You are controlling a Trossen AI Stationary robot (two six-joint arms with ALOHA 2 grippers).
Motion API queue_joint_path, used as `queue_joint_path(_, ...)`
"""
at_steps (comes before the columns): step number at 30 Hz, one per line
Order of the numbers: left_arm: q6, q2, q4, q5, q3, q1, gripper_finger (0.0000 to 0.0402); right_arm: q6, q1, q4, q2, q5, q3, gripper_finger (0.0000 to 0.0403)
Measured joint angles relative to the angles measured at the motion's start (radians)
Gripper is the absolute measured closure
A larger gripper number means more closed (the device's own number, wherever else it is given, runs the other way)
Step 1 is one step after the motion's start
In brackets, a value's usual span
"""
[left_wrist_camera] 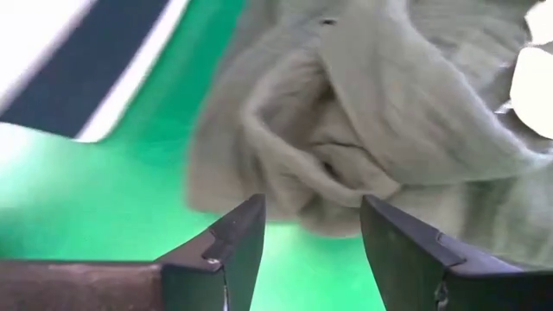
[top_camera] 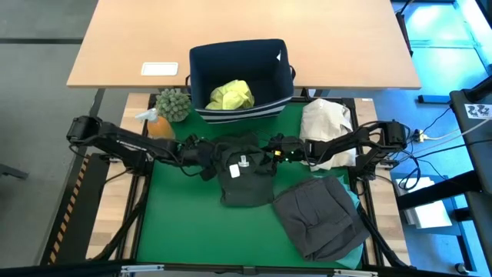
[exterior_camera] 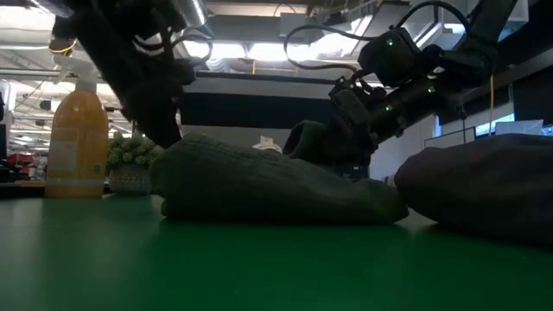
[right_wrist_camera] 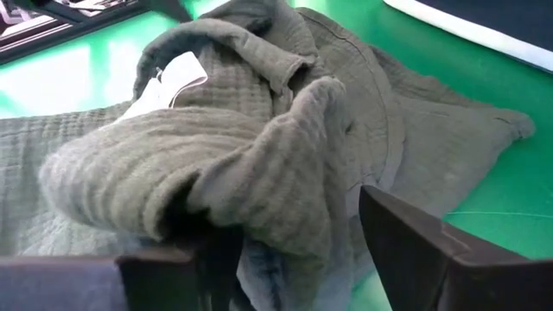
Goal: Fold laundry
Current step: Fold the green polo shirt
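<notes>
Looks like a robotics lab or test workspace, not anybody's home. There's a green mat (top_camera: 192,231) clamped in a metal frame, a bare wooden desk (top_camera: 246,35) behind it, loose cables (top_camera: 419,165) running across grey floor, and rows of ceiling strip lights (exterior_camera: 259,52) over an open hall.

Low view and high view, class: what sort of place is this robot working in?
Probably a robotics lab or workshop: the green work mat sits on a framed rig, loose cables trail beside it, and bare ceiling strip lights run behind.
</notes>
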Motion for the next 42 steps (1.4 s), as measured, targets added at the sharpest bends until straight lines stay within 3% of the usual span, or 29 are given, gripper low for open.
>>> queue_joint_path(5,-0.012,0.000,-0.108,-0.029,0.091,-0.004,0.0216,0.027,0.000,-0.016,0.000,0.054,0.001,0.0179)
queue_joint_path(11,0.160,0.013,0.045,0.024,0.149,-0.106,0.0216,0.063,0.000,-0.027,0.000,0.098,0.001,0.0181)
queue_joint_path(18,0.370,0.133,0.082,-0.106,0.148,-0.201,0.0216,0.110,0.000,-0.027,0.000,0.134,0.002,0.0182)
queue_joint_path(27,0.570,0.319,0.215,-0.229,0.148,-0.214,0.0216,0.123,0.000,-0.028,0.000,0.132,0.002,0.0182)
queue_joint_path(36,0.576,0.333,0.243,-0.501,0.147,-0.168,0.0216,0.129,0.000,-0.029,-0.001,0.103,0.002,0.0182)
queue_joint_path(42,0.462,0.333,0.163,-0.515,0.147,-0.087,0.0216,0.073,0.000,-0.070,-0.002,0.052,0.002,0.0182)
